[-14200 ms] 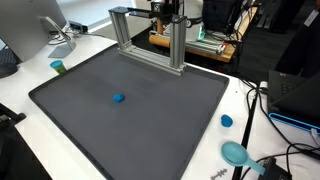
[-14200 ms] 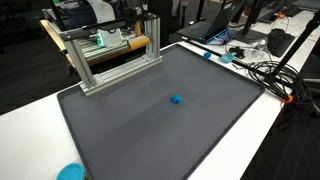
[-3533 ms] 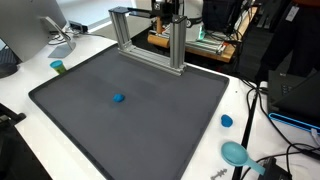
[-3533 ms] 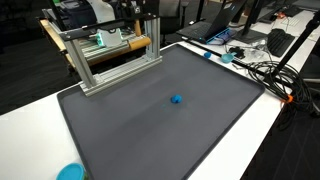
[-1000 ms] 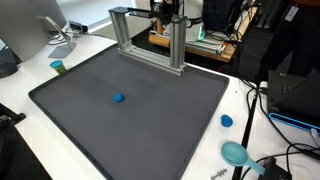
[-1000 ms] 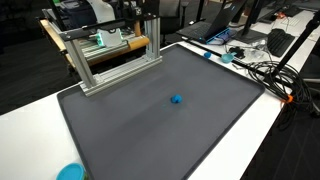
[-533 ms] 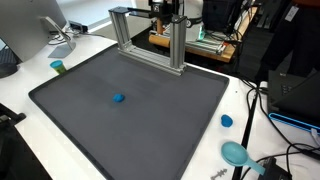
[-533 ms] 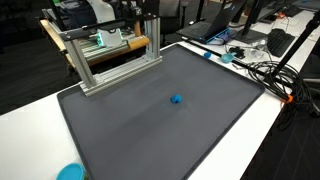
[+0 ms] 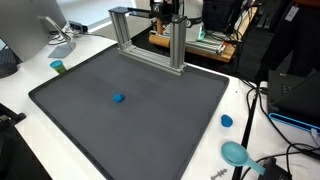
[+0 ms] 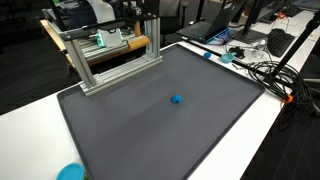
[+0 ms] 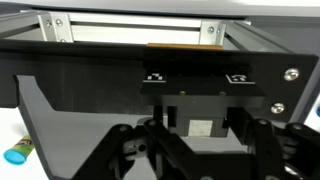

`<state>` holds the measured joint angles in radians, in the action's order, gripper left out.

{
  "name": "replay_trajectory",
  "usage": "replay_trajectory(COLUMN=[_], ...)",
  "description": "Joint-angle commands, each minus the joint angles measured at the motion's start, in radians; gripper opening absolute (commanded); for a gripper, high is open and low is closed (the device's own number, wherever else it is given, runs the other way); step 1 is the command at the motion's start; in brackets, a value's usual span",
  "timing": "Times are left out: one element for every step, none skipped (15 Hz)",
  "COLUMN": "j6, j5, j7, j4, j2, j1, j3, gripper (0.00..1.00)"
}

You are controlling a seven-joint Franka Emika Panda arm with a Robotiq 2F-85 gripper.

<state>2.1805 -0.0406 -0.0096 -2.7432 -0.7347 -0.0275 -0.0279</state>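
The wrist view shows my gripper (image 11: 200, 142). Its dark body and two finger linkages fill the lower middle of that view, and the fingertips reach up into view, so the jaws are seen to stand part open. A black block with a pale square on it is seen between the linkages. It faces a dark grey mat (image 11: 70, 95). In both exterior views a small blue object (image 9: 119, 98) (image 10: 176, 99) lies alone on the mat (image 9: 150, 125) (image 10: 140, 130). Part of the arm appears in each exterior view.
An aluminium frame (image 9: 150, 40) (image 10: 110, 55) (image 11: 130, 30) stands at the mat's far edge. A small teal cap (image 9: 57, 66) (image 11: 18, 153) sits on the white table, with a blue cap (image 9: 226, 121), a teal disc (image 9: 236, 152) (image 10: 70, 172) and cables (image 10: 262, 70) also beside the mat.
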Motion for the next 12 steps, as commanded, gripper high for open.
replay_trajectory(j6=[-0.029, -0.028, -0.03, -0.032, -0.032, -0.03, -0.03, -0.027, -0.026, -0.025, -0.024, -0.019], j5=[0.005, 0.007, 0.009, 0.015, 0.017, 0.024, 0.026, 0.03, 0.028, 0.027, 0.026, 0.023], j7=[0.04, 0.048, 0.056, 0.055, 0.06, 0.06, 0.063, 0.07, 0.078, 0.087, 0.093, 0.103], j4=[0.002, 0.002, 0.002, 0.001, 0.001, 0.001, 0.001, 0.002, 0.003, 0.003, 0.003, 0.003], j2=[0.01, 0.014, 0.019, 0.024, 0.026, 0.027, 0.029, 0.03, 0.029, 0.028, 0.027, 0.025], j1=[-0.003, -0.002, -0.002, 0.002, 0.003, 0.007, 0.006, 0.006, 0.004, 0.002, 0.0, -0.003], j3=[0.004, 0.004, 0.004, 0.008, 0.007, 0.01, 0.009, 0.007, 0.004, 0.002, 0.0, -0.004], gripper=[0.68, 0.68, 0.67, 0.65, 0.64, 0.6, 0.46, 0.35, 0.34, 0.34, 0.34, 0.34])
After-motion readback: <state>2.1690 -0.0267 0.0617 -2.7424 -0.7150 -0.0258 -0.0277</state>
